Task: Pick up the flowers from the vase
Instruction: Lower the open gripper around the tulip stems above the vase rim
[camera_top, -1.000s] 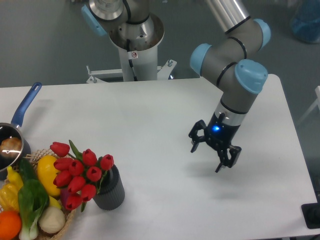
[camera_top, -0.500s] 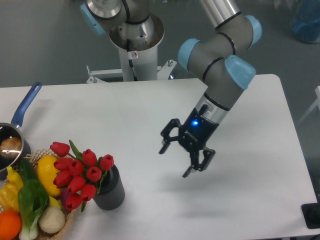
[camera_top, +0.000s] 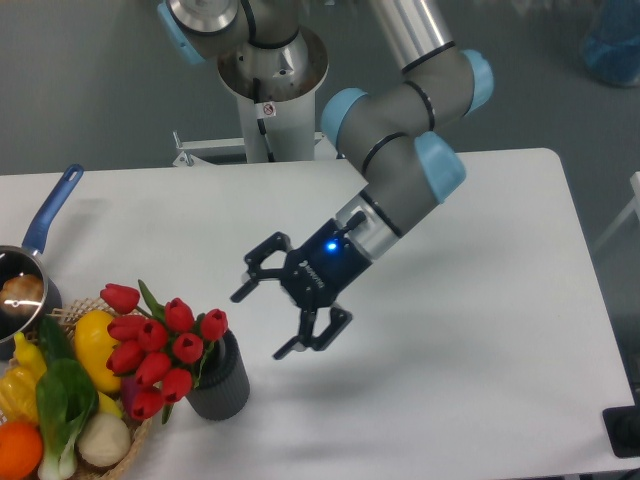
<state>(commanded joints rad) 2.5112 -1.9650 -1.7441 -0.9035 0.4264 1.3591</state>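
One bunch of flowers (camera_top: 160, 345), roughly ten red buds counted, though some overlap; one dark ribbed vase (camera_top: 222, 382); one saucepan (camera_top: 28, 265) with a blue handle, something pale inside, hard to make out; one basket (camera_top: 118, 448) of vegetables at the lower left edge, partly cut off by the frame. Flowers stand in the vase, leaning left over the basket; vase sits near the front of the worktop (camera_top: 500, 330), left of centre. One gripper (camera_top: 266, 320), fingers spread wide, holding nothing; it hangs above the worktop just right of the buds, near but apart. Worktop white, matte; grey floor behind; robot's white pedestal (camera_top: 268, 105) at the far edge.
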